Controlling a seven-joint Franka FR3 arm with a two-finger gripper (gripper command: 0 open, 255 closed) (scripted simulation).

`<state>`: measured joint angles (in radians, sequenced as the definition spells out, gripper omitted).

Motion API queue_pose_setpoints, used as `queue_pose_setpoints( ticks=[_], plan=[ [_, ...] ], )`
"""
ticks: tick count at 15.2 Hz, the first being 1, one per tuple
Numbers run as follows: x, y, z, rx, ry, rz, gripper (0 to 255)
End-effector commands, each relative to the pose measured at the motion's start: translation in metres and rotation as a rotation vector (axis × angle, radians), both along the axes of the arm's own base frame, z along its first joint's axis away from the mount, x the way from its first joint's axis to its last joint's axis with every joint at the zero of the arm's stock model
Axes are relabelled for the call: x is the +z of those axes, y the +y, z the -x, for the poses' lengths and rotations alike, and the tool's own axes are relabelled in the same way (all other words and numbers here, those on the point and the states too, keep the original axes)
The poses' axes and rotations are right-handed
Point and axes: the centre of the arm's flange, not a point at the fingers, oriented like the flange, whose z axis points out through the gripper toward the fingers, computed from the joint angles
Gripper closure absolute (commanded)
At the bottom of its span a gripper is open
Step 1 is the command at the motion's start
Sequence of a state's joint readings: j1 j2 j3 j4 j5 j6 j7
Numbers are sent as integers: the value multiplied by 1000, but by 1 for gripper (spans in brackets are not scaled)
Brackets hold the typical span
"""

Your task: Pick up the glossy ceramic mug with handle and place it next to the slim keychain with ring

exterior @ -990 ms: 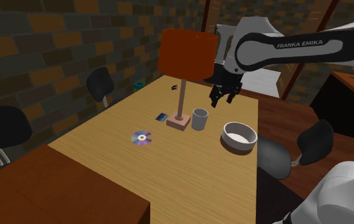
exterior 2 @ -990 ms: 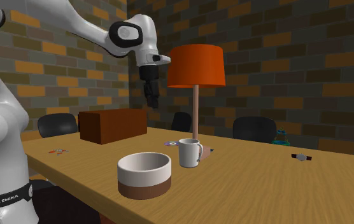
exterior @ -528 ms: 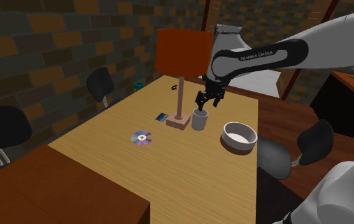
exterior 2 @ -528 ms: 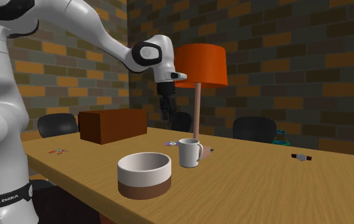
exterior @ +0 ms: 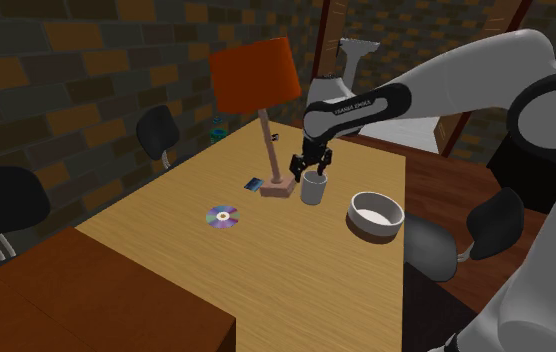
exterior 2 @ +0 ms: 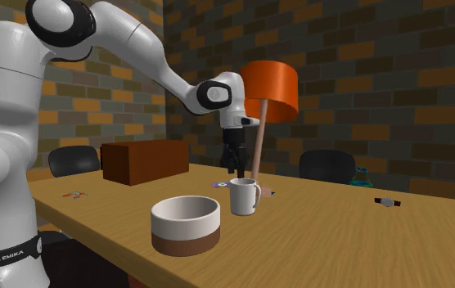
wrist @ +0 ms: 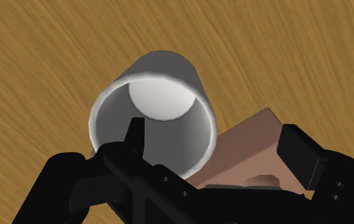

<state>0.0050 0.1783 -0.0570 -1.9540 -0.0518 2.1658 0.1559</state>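
"Where was the mug [exterior 2: 243, 197]?"

"On the table [exterior 2: 332, 241], just beside the lamp [exterior 2: 271, 88], well apart from the keychain [exterior 2: 388, 201]."

"And the gripper [wrist: 214, 135]?"

"Spread at the rim, one finger seemingly inside, the other outside over the lamp's base. It looked like the grasp step, with nothing pinched yet."

"Next?"

"Probably close on the wall, then lift straight up, minding that leaning lamp."
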Motion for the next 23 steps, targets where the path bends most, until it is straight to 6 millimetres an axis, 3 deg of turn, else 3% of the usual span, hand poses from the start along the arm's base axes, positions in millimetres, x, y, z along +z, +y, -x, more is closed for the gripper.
queue_pose_setpoints(
  ticks=[1, 7, 14, 15, 23],
  plan=[
    [-12, 0, -6, -1, 1, 1, 0],
    [-41, -1, -7, -1, 1, 1, 0],
    [-41, -1, -7, -1, 2, 1, 0],
    [-41, -1, -7, -1, 2, 1, 255],
    [-41, -1, -7, -1, 2, 1, 255]
  ],
)
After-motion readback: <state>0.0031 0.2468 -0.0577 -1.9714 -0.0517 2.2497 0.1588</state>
